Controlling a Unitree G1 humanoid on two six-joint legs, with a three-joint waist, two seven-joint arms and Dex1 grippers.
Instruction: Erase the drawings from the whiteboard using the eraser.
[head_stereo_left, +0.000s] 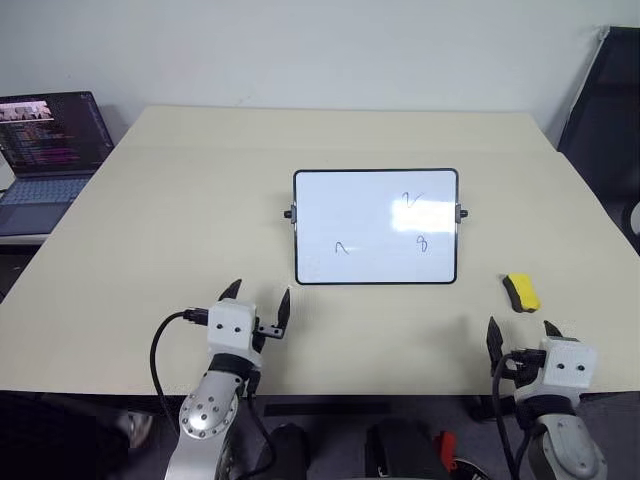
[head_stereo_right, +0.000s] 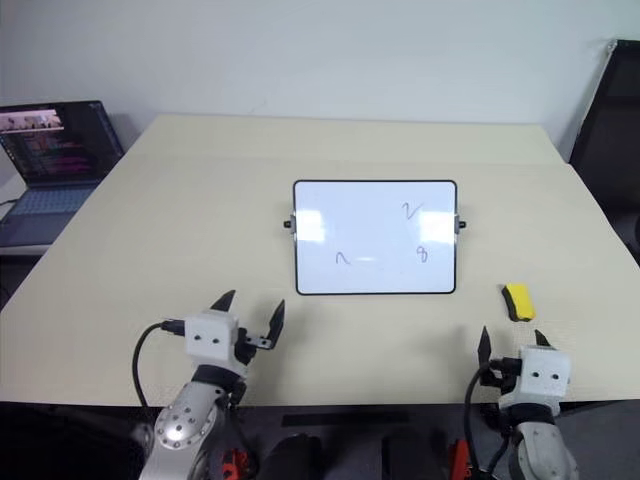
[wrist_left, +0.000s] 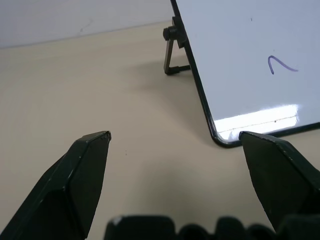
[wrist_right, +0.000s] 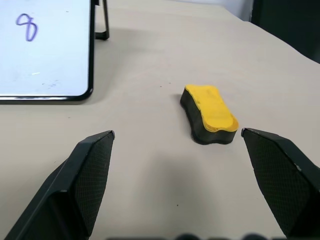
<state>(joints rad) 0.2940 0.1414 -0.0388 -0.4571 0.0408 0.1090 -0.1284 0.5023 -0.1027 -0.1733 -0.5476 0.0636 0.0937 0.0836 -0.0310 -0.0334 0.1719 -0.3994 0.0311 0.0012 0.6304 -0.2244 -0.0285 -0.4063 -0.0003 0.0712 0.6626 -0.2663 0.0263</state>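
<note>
The whiteboard (head_stereo_left: 376, 226) stands propped in the middle of the beige table, black-framed with a knob on each short side. On it are three drawings: a tick (head_stereo_left: 412, 199), a loop (head_stereo_left: 422, 243) and a short curve (head_stereo_left: 342, 247). The eraser (head_stereo_left: 521, 291), yellow on top and black underneath, lies on the table to the board's right. My right gripper (head_stereo_left: 520, 335) hovers open just short of the eraser, nothing between its fingers. At the board's near left corner, my left gripper (head_stereo_left: 257, 299) is open and empty.
An open laptop (head_stereo_left: 47, 150) sits on a lower surface past the table's far left corner. A dark chair (head_stereo_left: 610, 110) stands by the far right edge. The table's near edge (head_stereo_left: 330, 391) runs just beneath both grippers.
</note>
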